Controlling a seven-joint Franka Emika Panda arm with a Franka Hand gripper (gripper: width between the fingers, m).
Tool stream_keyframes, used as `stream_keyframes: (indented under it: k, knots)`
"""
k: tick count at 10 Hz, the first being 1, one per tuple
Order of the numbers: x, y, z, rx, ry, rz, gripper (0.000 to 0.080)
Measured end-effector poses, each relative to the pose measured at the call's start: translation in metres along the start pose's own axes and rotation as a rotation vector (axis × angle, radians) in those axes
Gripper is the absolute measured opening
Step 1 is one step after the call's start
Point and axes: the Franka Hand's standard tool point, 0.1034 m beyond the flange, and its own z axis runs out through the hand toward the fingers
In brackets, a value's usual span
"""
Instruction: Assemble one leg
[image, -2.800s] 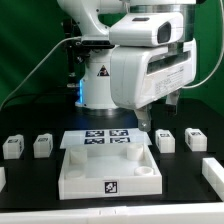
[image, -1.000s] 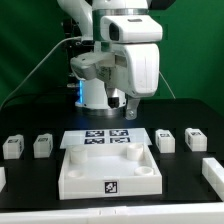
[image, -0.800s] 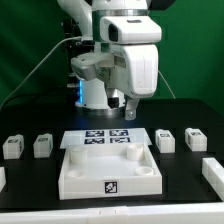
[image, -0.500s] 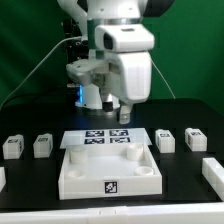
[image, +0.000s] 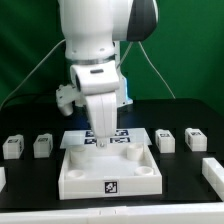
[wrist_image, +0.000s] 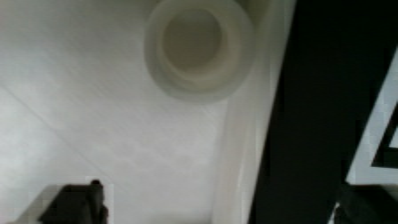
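Note:
Several legs, small white blocks with tags, stand on the black table: two at the exterior view's left (image: 12, 146) (image: 42, 146) and two at its right (image: 165, 140) (image: 196, 138). My gripper (image: 101, 140) hangs open and empty over the back edge of the large white tray part (image: 80, 182), touching no leg. In the wrist view my gripper (wrist_image: 210, 205) looks down on the tray's white surface (wrist_image: 107, 120) with a round socket (wrist_image: 196, 45). Both dark fingers show; one is against the black table. No leg shows in the wrist view.
The marker board (image: 125, 137) lies just behind the tray, partly covered by the arm. White parts are cut off at the exterior view's left edge (image: 2, 178) and right edge (image: 212, 172). The robot base and cables stand behind.
The arm has swung toward the exterior view's left and dropped lower, bringing the gripper from behind the marker board to the tray's back edge. The jaws stay open.

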Motion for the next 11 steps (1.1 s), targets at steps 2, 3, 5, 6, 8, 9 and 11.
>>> stream_keyframes:
  k: [2, 3, 5, 6, 8, 9, 11]
  knots:
    - [0.011, 0.01, 0.016, 0.004, 0.01, 0.04, 0.065]
    - [0.016, 0.009, 0.024, 0.007, 0.016, 0.04, 0.065]
    - [0.011, 0.009, 0.026, 0.025, 0.02, 0.074, 0.065]
    - [0.009, 0.007, 0.029, 0.03, 0.022, 0.08, 0.065]
    - [0.009, 0.007, 0.03, 0.03, 0.022, 0.083, 0.0405]
    - [0.009, 0.007, 0.03, 0.03, 0.022, 0.084, 0.0405]
    - [0.008, 0.008, 0.029, 0.026, 0.021, 0.085, 0.0081]
